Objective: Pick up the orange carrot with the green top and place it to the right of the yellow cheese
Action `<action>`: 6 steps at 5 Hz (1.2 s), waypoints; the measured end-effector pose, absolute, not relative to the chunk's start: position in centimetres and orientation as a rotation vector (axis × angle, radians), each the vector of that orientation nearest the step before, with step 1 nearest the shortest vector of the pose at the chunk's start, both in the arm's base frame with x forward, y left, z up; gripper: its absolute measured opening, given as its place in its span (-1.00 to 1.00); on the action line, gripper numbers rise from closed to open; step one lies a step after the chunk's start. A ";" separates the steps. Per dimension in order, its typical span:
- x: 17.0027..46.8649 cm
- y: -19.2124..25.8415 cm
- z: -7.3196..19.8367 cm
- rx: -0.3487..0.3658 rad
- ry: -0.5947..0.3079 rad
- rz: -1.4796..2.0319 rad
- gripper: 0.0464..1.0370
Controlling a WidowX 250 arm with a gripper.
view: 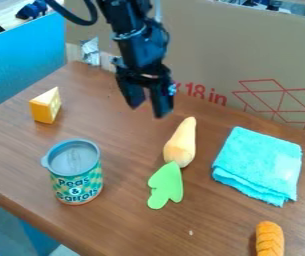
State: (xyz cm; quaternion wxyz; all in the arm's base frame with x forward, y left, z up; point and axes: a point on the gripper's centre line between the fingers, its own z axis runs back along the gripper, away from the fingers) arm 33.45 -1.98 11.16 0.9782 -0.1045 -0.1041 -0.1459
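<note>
The black gripper (148, 111) hangs open over the back middle of the wooden table, nothing between its fingers. Nearest to it, just below and to its right in the view, lies a pale orange carrot-like toy (181, 144) with a flat green leafy top (166, 186) pointing toward the front. To the right is a folded turquoise cloth (259, 165). A can with a green and yellow label (78, 186) stands upright at the front left. Behind it, a yellow cheese wedge (46, 106) rests on the table. An orange ridged toy (269, 239) lies at the front right.
A cardboard wall (248, 55) runs behind the brown table (124, 227), and a blue panel (18, 62) borders its left side. A crumpled silvery piece (90, 51) is at the back left corner. The table's front edge slants across the lower left.
</note>
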 end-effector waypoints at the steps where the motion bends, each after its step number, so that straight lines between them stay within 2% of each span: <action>1: 34.6 -3.1 10.8 -0.219 -0.220 -0.249 0.93; 2: 35.3 -4.0 9.1 -0.195 -0.181 -0.161 0.93; 3: 35.7 -4.8 7.4 -0.103 -0.141 -0.124 0.93; 5: 36.5 -5.4 5.2 -0.088 -0.134 -0.058 0.93; 6: 37.0 -4.7 4.1 -0.037 -0.109 -0.024 0.82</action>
